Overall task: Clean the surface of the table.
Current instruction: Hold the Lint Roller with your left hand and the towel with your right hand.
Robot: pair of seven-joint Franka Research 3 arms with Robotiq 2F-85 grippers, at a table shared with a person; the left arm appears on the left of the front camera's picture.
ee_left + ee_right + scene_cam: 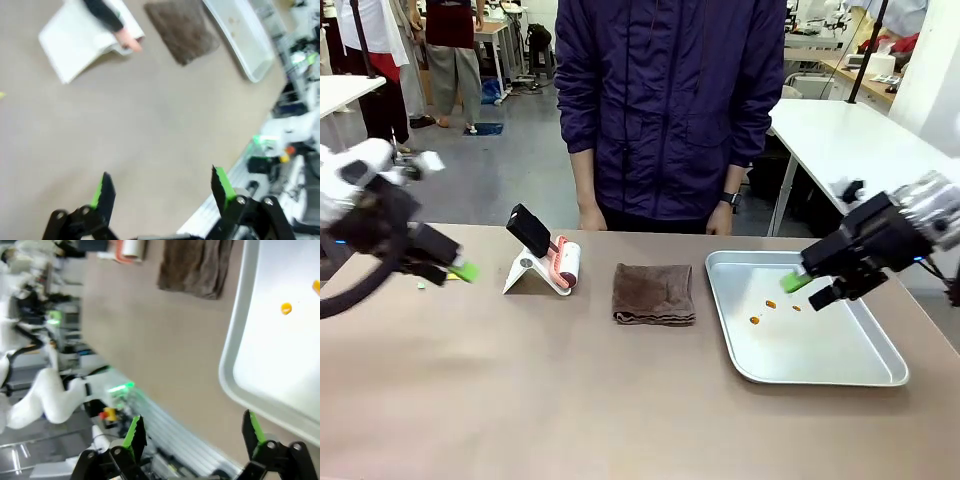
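The beige-brown table (520, 400) spreads across the front view, and its bare top (125, 130) also lies under my left wrist camera. A folded brown cloth (654, 293) rests at its middle. My left gripper (455, 268) hovers open and empty over the table's left end, with tiny yellow-green crumbs (420, 285) beside it. Its fingers (102, 192) stand wide apart. My right gripper (812, 288) hangs open and empty above the near left part of a silver tray (840, 370). In the right wrist view its fingers (252, 427) appear outside the tray's rim (235, 365).
A lint roller (565, 265) leans on a white stand (525, 272) left of the cloth. Orange crumbs (770, 304) lie in the tray. A person in a dark jacket (670, 100) stands at the far edge. White-topped tables (840, 130) stand behind.
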